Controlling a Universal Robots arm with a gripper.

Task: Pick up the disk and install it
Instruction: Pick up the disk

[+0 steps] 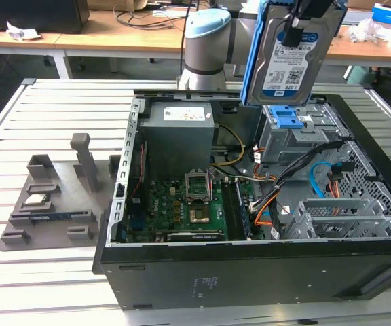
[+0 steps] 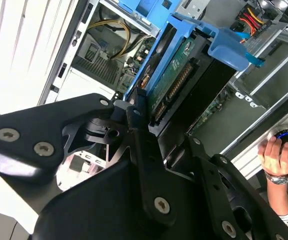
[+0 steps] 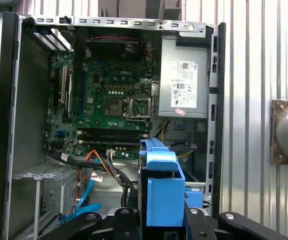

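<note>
Two black fingers [image 3: 126,217] of your gripper [image 3: 159,220] pinch the silver disk [image 1: 287,58] at its top end. It hangs on edge, long axis upright, label toward the exterior view, blue rails along its sides. Beneath it, the open metal computer case [image 1: 250,272] holds a blue-latched drive cage [image 1: 284,129], a green circuit board [image 1: 182,204] and a grey power box [image 1: 178,129].

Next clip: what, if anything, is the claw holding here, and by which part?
The disk, clamped by the claw at its upper end, across its two flat faces, hanging above the open computer case.
</note>
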